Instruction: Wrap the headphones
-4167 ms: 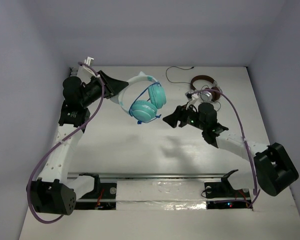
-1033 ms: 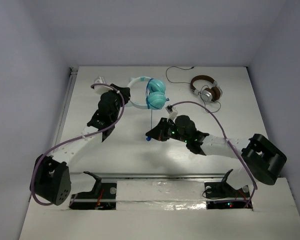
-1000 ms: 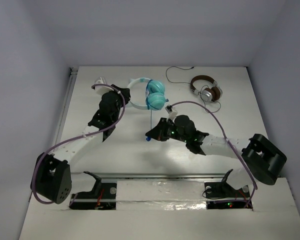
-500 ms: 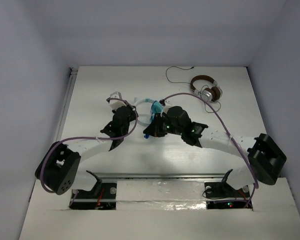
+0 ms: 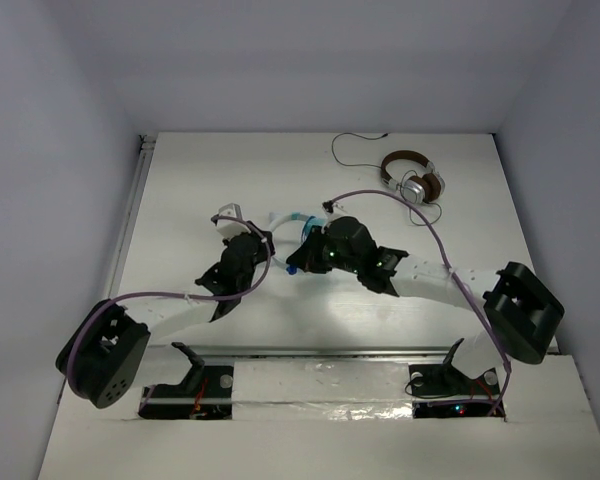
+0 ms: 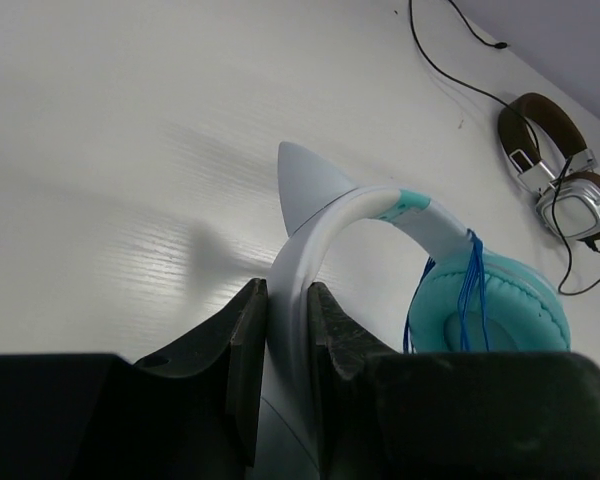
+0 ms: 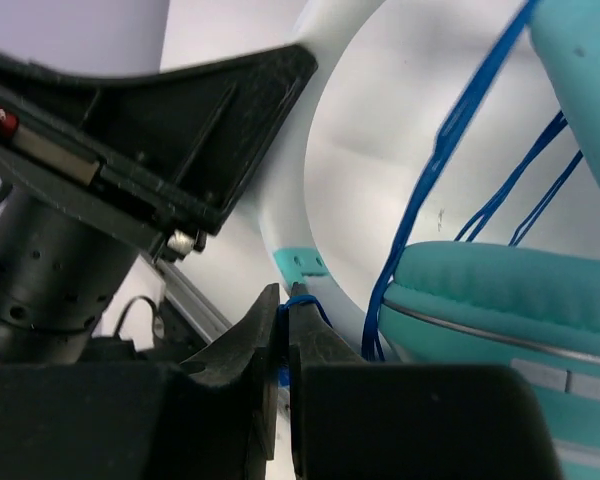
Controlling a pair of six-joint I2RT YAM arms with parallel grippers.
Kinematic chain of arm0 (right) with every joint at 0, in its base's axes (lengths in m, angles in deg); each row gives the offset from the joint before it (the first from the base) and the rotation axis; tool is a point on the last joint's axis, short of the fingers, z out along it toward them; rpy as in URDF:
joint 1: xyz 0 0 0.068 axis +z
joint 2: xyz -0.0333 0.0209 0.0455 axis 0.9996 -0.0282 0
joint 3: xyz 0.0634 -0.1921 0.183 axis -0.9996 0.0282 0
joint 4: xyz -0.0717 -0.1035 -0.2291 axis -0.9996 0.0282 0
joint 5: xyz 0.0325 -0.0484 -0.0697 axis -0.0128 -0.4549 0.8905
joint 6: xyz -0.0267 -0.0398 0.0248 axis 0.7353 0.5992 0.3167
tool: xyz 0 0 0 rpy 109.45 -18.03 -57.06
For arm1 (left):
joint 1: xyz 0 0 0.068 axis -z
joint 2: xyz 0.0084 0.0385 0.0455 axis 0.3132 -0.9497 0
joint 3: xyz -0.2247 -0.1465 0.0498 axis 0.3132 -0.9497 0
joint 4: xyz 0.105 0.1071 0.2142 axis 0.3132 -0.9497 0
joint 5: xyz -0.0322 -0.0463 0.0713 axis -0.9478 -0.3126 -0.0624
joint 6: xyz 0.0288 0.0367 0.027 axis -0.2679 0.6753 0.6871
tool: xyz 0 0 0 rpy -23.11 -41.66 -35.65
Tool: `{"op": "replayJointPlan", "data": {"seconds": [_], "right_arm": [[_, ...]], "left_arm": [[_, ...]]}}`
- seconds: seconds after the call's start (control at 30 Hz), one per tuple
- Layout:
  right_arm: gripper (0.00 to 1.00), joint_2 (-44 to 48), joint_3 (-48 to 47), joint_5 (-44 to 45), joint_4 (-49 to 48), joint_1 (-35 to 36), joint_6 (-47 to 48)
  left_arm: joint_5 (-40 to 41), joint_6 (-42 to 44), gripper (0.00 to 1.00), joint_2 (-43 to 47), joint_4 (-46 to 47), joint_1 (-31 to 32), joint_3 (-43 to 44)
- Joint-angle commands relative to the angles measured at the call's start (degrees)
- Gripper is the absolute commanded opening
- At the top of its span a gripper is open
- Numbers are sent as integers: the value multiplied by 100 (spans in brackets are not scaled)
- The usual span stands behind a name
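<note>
Left wrist view: left gripper (image 6: 287, 300) clamped on the white band (image 6: 330, 215) of the headphones (image 6: 490, 310), mid-table (brown pair (image 6: 565, 170) at two o'clock). Right gripper (image 7: 283, 312) pinches the blue cable (image 7: 450, 130), several turns lying round the earcups (image 7: 500, 285); next, I judge, another taut loop.

Overhead camera looks down from the white tabletop's (image 5: 230, 170) near edge; both close-up wrist cameras share the teal-and-white over-ear headphones (image 6: 490, 305).
</note>
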Motion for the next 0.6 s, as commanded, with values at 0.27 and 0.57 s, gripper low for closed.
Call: {"op": "replayJointPlan", "data": {"seconds": [0.27,0.57], "right_arm": [[10,87,408,1308,-1275,54,-1286],[16,210,655,1634,-1469,54,-1752]], "left_arm": [[-348,-564,0,223,114,313,-157],[-418,-679,0,232,-62,366,-210]]}}
